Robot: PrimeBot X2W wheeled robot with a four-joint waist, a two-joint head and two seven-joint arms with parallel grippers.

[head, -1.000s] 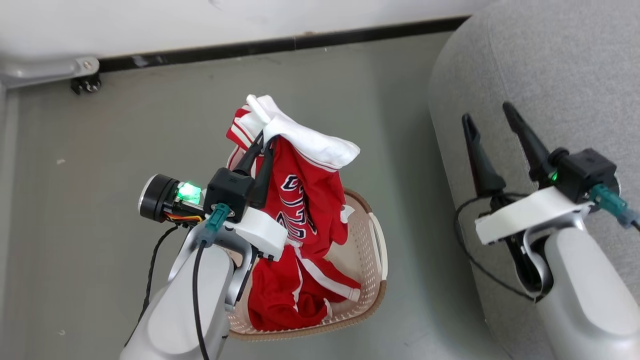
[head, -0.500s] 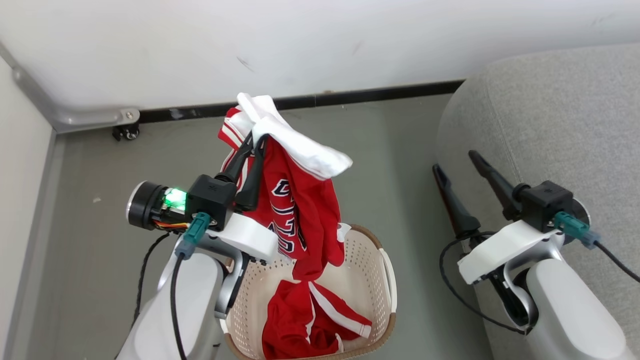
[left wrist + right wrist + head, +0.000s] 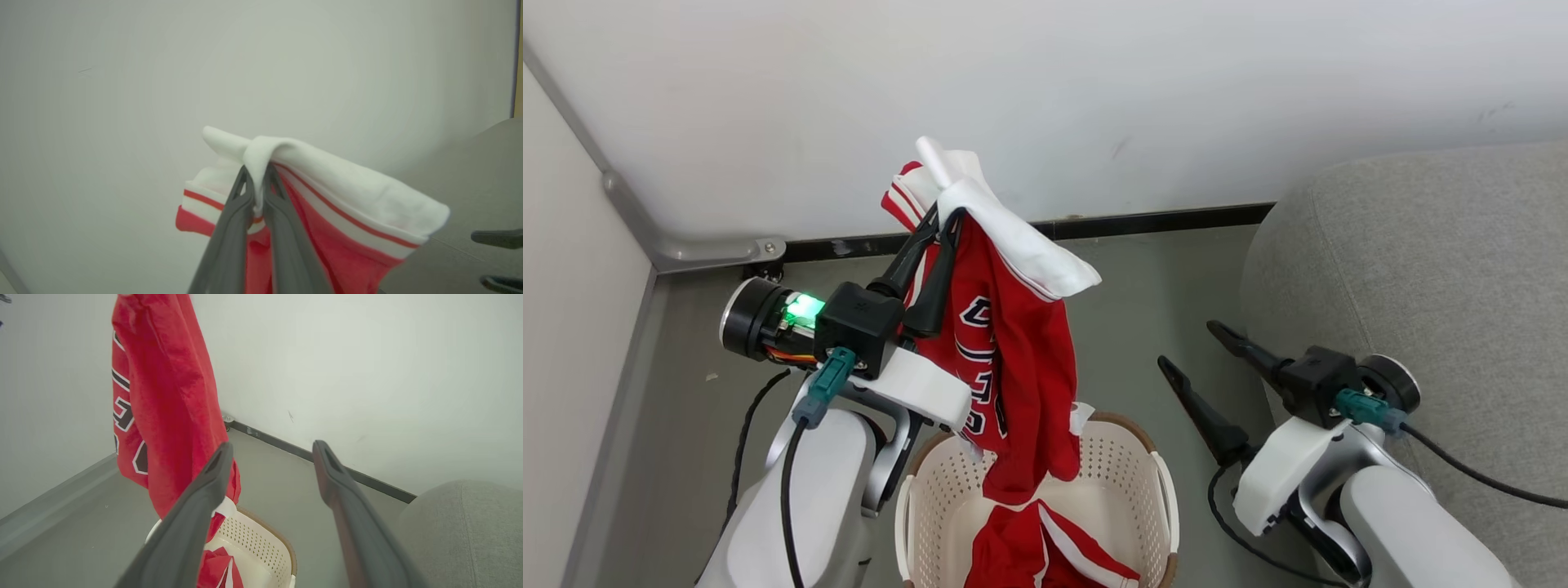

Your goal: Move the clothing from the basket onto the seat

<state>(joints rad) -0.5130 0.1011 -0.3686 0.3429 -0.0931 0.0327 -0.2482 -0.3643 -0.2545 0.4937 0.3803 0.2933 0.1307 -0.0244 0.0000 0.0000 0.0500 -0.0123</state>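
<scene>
A red jersey (image 3: 1013,343) with dark white-edged lettering hangs from my left gripper (image 3: 943,219), which is shut on its white shoulder band (image 3: 261,163). Its hem dangles just above the cream perforated basket (image 3: 1131,482) on the floor. A second red garment (image 3: 1029,555) with white stripes lies inside the basket. My right gripper (image 3: 1188,347) stands open and holds nothing, between the basket and the grey sofa seat (image 3: 1421,278). In the right wrist view the jersey (image 3: 163,400) hangs at the left above the basket (image 3: 253,543), and the seat (image 3: 466,531) fills the lower right corner.
A white wall (image 3: 1094,98) with a dark baseboard (image 3: 1160,220) stands close behind. A pale panel (image 3: 564,327) closes the left side, with a metal bracket (image 3: 711,249) and a small caster at the corner. Grey floor lies between basket and sofa.
The head camera has tilted up, showing more wall. My left gripper has lifted the jersey higher, its hem clear of the basket. The right gripper has swung left, off the sofa.
</scene>
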